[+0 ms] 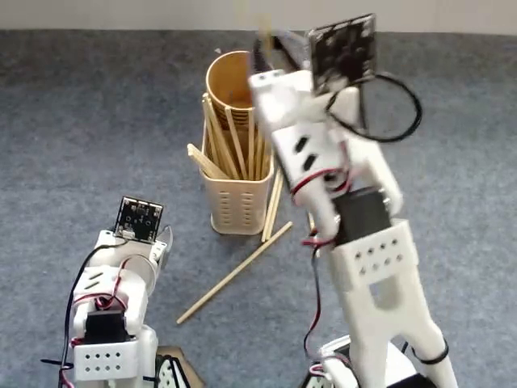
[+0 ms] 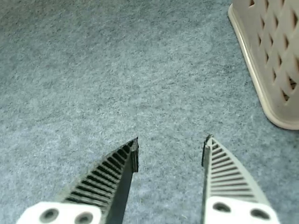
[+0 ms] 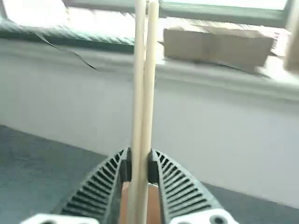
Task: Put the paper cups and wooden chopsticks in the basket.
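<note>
Grey carpet [image 2: 93, 70] lies under splayed left end effector [image 2: 171, 140]; right end effector [image 3: 139, 152] pinches chopsticks [image 3: 144, 93] before wall [image 3: 233, 121].

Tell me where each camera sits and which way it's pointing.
High view: fixed above, looking down on the basket, loose chopsticks, left arm and right arm.
Left wrist view: on that arm, facing down at the grey surface; left gripper open, basket corner nearby.
Right wrist view: on that arm, facing level toward a wall; right gripper shut on two chopsticks.
Shared: basket, high and left wrist.

Chopsticks [image 1: 234, 145] and a paper cup [image 1: 229, 81] stand in the basket [image 1: 238, 206]; a loose chopstick [image 1: 234, 273] lies just before it.
</note>
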You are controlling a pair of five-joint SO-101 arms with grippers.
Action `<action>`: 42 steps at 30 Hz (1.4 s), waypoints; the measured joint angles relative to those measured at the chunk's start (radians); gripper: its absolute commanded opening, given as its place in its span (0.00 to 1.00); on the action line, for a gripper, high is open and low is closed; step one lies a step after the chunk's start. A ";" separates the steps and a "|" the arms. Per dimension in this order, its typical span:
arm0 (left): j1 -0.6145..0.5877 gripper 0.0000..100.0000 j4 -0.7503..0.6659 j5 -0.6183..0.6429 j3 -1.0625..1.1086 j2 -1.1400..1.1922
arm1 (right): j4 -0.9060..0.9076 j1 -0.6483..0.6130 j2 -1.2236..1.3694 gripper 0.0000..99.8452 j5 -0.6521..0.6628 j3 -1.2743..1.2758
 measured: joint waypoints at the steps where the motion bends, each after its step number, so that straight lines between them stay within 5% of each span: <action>1: 0.000 0.25 0.000 0.000 0.000 0.000 | -0.034 -0.025 -0.005 0.01 -0.011 0.029; 11: 0.000 0.25 0.000 0.000 0.000 0.000 | -0.371 -0.091 -0.005 0.01 -0.009 0.474; 18: 0.000 0.25 0.000 0.000 0.000 0.000 | -0.264 -0.092 -0.121 0.23 0.075 0.537; 27: 0.000 0.25 0.000 0.000 0.000 0.000 | -0.104 -0.091 -0.350 0.23 0.081 0.537; 36: 0.000 0.25 0.000 0.000 0.000 0.000 | 0.155 0.272 -0.265 0.23 0.063 0.505; 42: 0.000 0.25 0.000 0.000 0.000 0.000 | 0.201 0.327 0.052 0.23 0.054 0.557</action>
